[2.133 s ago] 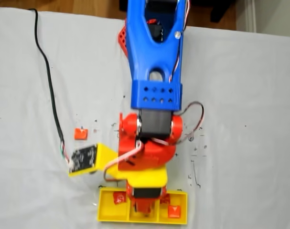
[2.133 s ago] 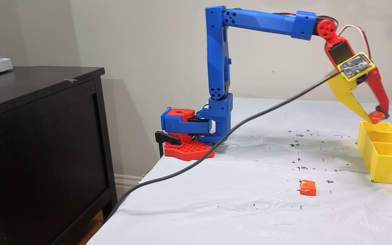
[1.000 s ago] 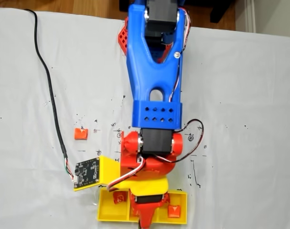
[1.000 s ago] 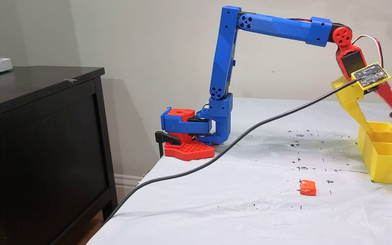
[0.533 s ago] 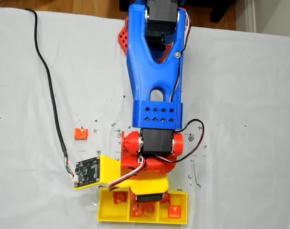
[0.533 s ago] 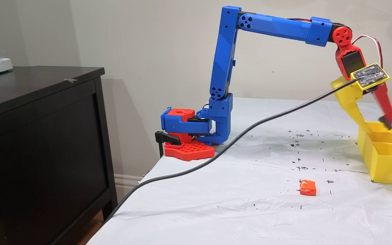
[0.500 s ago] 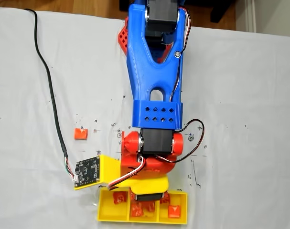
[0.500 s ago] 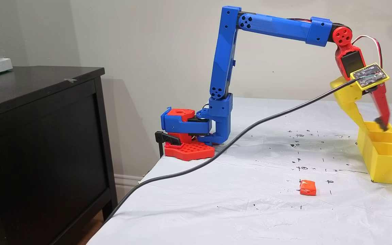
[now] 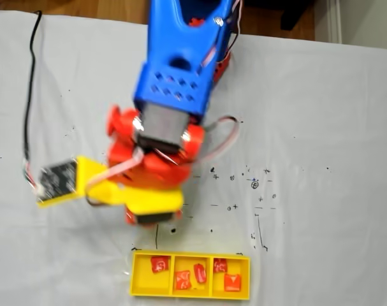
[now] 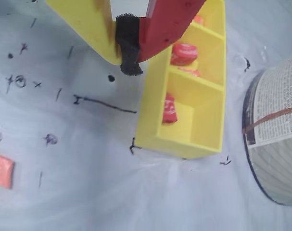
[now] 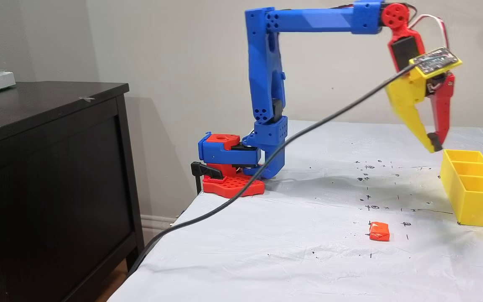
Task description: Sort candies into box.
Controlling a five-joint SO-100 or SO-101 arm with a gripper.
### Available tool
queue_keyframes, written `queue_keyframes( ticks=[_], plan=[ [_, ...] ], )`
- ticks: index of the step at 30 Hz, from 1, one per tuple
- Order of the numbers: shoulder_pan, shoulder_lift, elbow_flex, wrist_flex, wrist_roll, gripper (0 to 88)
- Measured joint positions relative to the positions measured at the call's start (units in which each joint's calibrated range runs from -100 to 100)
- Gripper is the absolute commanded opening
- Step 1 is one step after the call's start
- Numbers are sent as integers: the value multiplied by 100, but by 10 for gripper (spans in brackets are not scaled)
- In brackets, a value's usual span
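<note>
Moved clear of the box (image 11: 472,191) since half a second back, and swung toward the lone candy (image 11: 379,231) on the table (image 11: 266,251). Claw (image 11: 433,143) together now, tips meeting on the black pad, holding nothing. Five candies in the box in the top-down fixed view: one (image 9: 159,264) in the left compartment, two in the middle (image 9: 182,279) (image 9: 199,272), two on the right (image 9: 220,265) (image 9: 231,282).

Risks, as a judgement: closed claw coming down on the sweet and shoving it aside instead of straddling it, unless opened first; slick wrapper slipping from the pads; black cable (image 11: 266,167) trailing from the wrist board and dragging across the table, perhaps nudging the sweet.

Hard to make out: top-down view blurred around the arm, with the last candy hidden beneath it. Wrist view cuts that candy (image 10: 1,171) at the left edge and crops the far end of the box (image 10: 158,115). Printed round object (image 10: 280,144) at the right edge, unidentifiable. Wrapper markings too small to sort by colour with confidence.
</note>
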Motion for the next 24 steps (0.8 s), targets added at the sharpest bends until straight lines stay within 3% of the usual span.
queue_keyframes(
  ticks=[17, 24],
  plan=[
    [1686, -499, 1933, -706, 1192, 28],
    [1834, -431, 1985, -706, 1348, 172]
  ],
)
